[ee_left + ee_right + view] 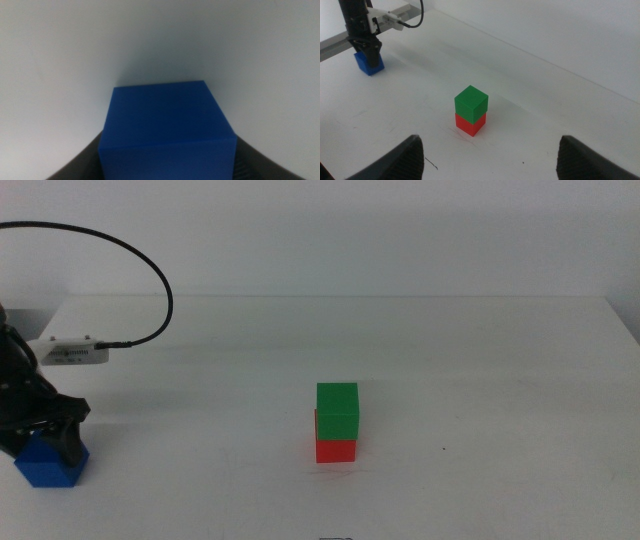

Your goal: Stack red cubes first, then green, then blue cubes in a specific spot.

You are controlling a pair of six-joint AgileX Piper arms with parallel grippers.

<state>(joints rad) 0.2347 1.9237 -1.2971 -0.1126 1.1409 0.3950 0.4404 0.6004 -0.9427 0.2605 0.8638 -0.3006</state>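
- Jaws of left gripper point(52, 442) straddling small solid deep-blue cube point(50, 465), one dark jaw on each flank in left wrist view; looks like pinching it, though contact line not fully visible.
- Blue cube sitting on plain white surface point(480, 360), or at most barely off it, near surface's front-left corner in middle view.
- Right gripper point(490, 160) parked back from the work, jaws spread wide, nothing between them.
- Small solid bright-green cube point(337, 411) resting on small solid bright-red cube point(336, 448), roughly square to it, slight offset at one side; stack near centre of surface, toward front.
- Red and green done; blue is the last layer, judged from stack as it stands.
- Key relation: stack lies well to the right of left jaws and about the same depth across the surface; target is green cube's top face, so lift must clear two cube heights before going sideways.
- Cube has no long axis; only face alignment with green matters.
- Left arm nearer to blue cube and already on it; right arm nearer the stack but idle.
- Open surface between blue cube and stack, nothing in the path.
- Risk: coming in low would clip green cube and topple the stack.
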